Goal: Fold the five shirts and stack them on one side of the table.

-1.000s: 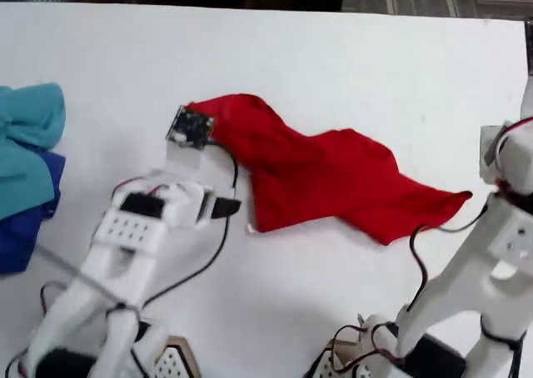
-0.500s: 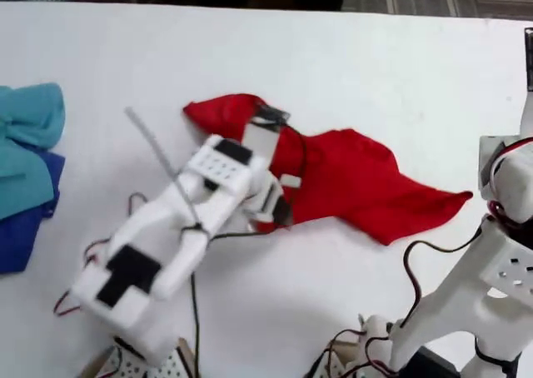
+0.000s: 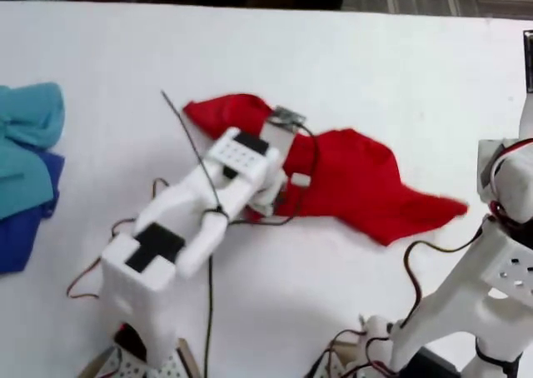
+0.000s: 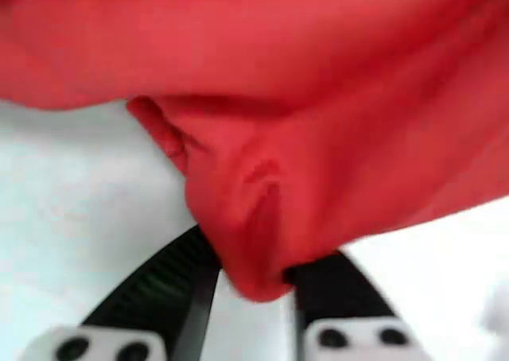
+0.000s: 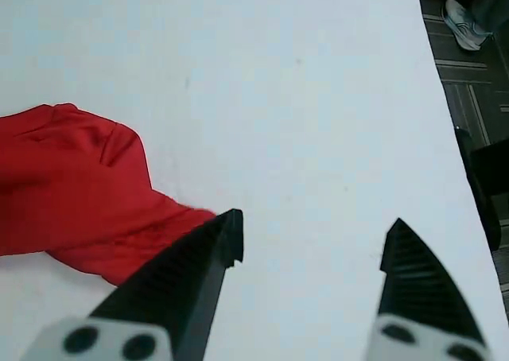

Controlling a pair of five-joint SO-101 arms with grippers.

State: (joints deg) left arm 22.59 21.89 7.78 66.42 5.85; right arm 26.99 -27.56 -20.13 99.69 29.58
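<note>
Table (image 3: 375, 62): white, carrying all the shirts.
Red shirt (image 3: 358, 178): rumpled across the table's middle, its narrow end toward the right arm.
Teal shirt (image 3: 29, 145): bunched at the table edge on the left arm's side, lying on the blue shirt (image 3: 21, 228).
Left claw (image 4: 250, 280): pinched closed on a fold of the red shirt.
Right claw (image 5: 314, 234): spread wide above bare table, just beside the red shirt's narrow end.

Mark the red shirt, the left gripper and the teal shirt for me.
red shirt (image 3: 358, 182), high view, mid cloth.
left gripper (image 4: 258, 275), left wrist view, between fingertips.
teal shirt (image 3: 29, 145), high view, its middle.
</note>
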